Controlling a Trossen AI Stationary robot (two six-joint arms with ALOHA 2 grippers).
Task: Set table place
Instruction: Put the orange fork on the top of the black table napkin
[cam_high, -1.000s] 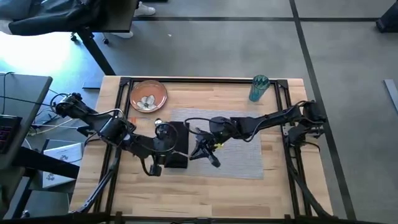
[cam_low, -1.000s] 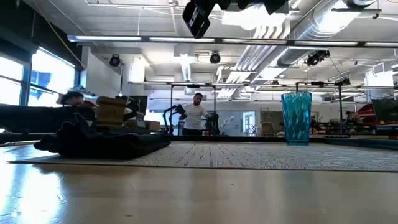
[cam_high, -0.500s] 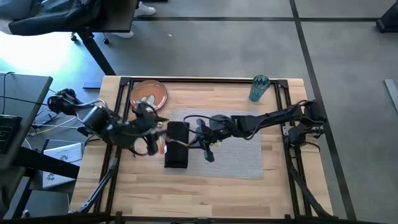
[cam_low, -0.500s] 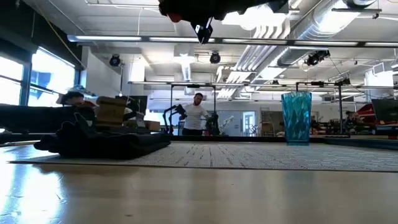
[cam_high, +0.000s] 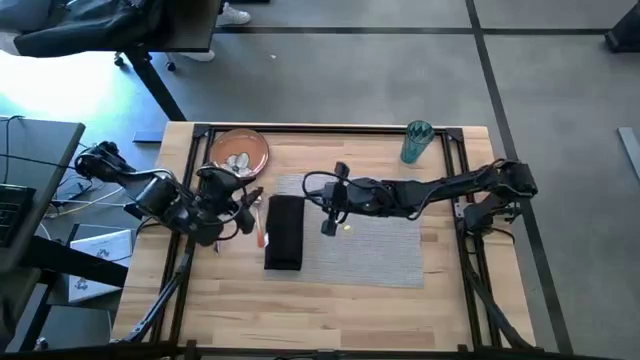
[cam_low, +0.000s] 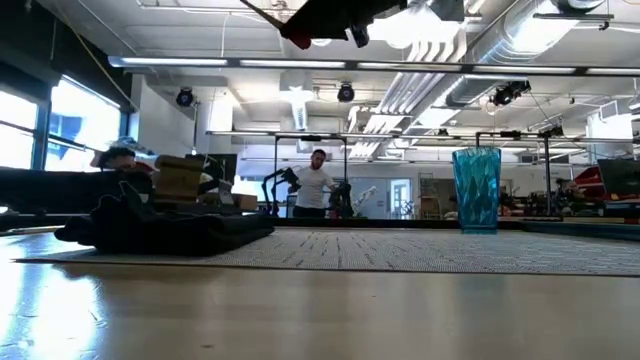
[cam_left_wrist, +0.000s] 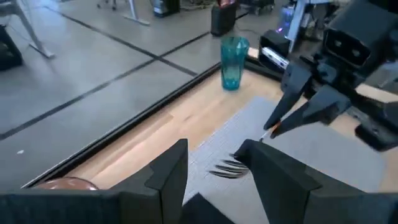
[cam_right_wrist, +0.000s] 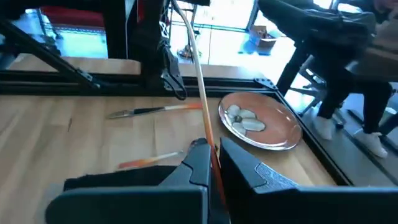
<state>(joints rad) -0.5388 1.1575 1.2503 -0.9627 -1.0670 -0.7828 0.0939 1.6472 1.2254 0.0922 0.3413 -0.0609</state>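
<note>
The place (cam_high: 350, 215) is only partly laid on the table (cam_high: 330, 300), and one item of it is carried in the air. An orange-handled fork (cam_left_wrist: 227, 167) is pinched by its handle between the pressed-together fingers of the right gripper (cam_left_wrist: 273, 126), with the metal tines pointed away from the gripper toward the left arm. This gripper is held above the grey woven placemat (cam_high: 385, 250), just beside the black napkin (cam_high: 285, 232), which is laid lengthwise along the mat's left end. The left gripper (cam_high: 240, 198) is held over the bare wood to the left of the napkin, its fingers (cam_left_wrist: 168, 171) spread apart with nothing seen gripped between them. Two further orange-handled cutlery pieces, one (cam_right_wrist: 155, 110) nearer the table rail and one (cam_right_wrist: 149, 160) just beside the napkin, are laid flat on the wood, off the mat. The orange-brown plate (cam_high: 240, 153) is set near the far left corner of the table, apart from the mat. The teal cup (cam_high: 416, 142) is stood upright near the far right corner, also off the mat. A person (cam_low: 318, 185) is seen far back in the room in the low view.
</note>
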